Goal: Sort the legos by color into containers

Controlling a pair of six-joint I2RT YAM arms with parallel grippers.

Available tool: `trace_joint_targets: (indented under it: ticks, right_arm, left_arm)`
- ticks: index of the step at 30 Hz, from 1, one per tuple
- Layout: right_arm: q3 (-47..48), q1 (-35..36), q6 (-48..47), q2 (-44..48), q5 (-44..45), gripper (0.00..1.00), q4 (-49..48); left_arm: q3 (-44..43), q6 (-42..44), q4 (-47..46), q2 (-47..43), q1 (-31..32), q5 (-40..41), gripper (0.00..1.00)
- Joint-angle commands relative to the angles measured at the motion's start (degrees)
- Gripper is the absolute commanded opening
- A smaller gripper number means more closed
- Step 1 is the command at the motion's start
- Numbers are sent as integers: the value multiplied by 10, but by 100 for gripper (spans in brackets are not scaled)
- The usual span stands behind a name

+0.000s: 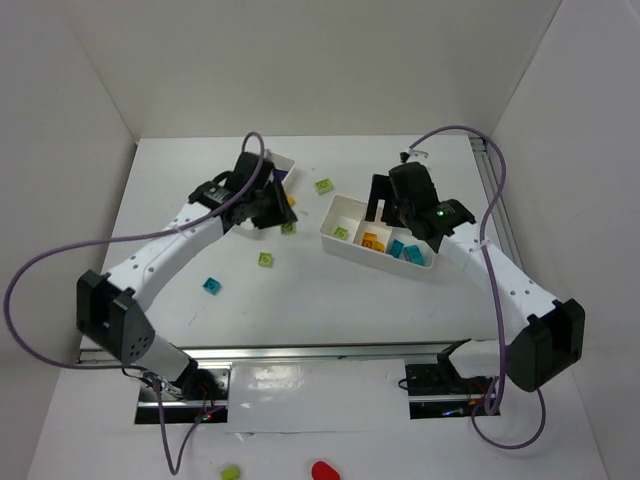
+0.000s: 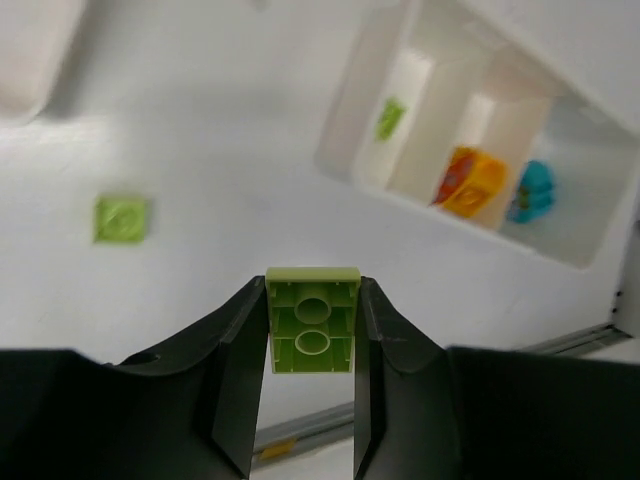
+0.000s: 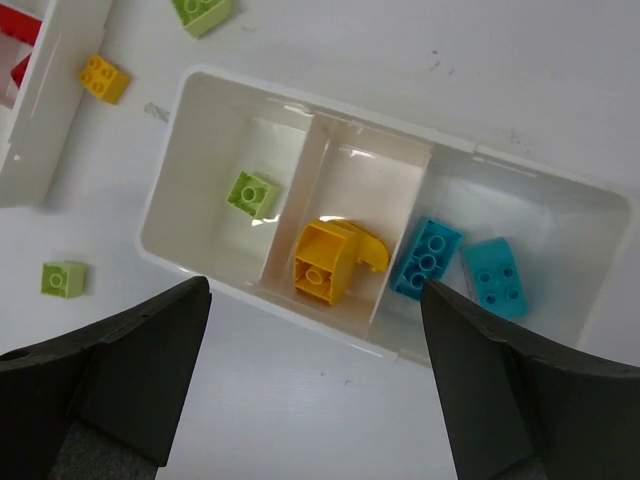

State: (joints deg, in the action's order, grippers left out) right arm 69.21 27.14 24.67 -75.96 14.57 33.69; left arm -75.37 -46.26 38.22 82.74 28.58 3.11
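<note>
Left hand (image 2: 312, 290) grasping lime brick (image 2: 312, 325), right hand (image 3: 312, 292) spread above tray (image 3: 165, 200), loose green brick (image 2: 121, 218) nearby

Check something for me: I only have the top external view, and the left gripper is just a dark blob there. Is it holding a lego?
Observer: Yes. The left wrist view shows the left gripper shut on a lime green lego.
Operator: And the other arm, carrying one too?
Observer: No. In its own wrist view the right gripper is wide open and empty, above the partly filled tray.
Operator: The left arm covers most of the far tray. Anything in it?
Observer: Red pieces show in it at the corner of the right wrist view. I cannot count them.
</note>
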Motion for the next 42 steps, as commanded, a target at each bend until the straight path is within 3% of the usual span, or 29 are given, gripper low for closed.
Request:
trace_joint_targets:
  ticks: [1,9,11,12,13,15,16,18,21,24,25,26,32,37,42]
  right_arm:
    - [-20,5,43,63,77,93,-4]
    - [-21,5,71,119,144,93,70]
    - [-21,5,77,130,151,93,75]
    - [-21,5,77,130,151,93,75]
    - [-21,5,77,136,151,93,75]
    - [-27,5,77,136,145,93,81]
    - [-27,5,77,136,145,93,81]
    - [-27,5,77,129,133,93,75]
    - [-32,5,54,102,103,93,53]
    - [-26,11,32,71,62,93,28]
    - [-26,11,23,64,50,93,2]
    - [-26,26,14,58,37,93,-11]
    - [5,118,-49,-29,-9,94,-60]
    - [48,210,-100,-129,-45,94,-90]
    - [119,277,-161,-241,-85,95,-132]
  left_arm:
    - [-103,80,-40,104,25,-56,21]
    - [-393,118,-5,346,69,-67,21]
    - [-429,118,8,396,69,-52,26]
    - [-465,118,26,411,69,-52,34]
    - [-485,123,40,437,69,-41,65]
    - [-523,129,56,446,69,-41,88]
    - [-523,129,56,446,69,-41,96]
    - [-518,136,56,436,75,-46,98]
    - [-484,143,56,379,75,-27,97]
    - [-372,133,70,270,68,39,93]
    - [-290,125,70,240,61,52,93]
    - [-249,116,76,182,51,52,100]
    - [28,7,121,5,-59,98,100]
    - [115,-76,172,-83,-150,111,98]
    - [160,-67,181,-127,-241,88,98]
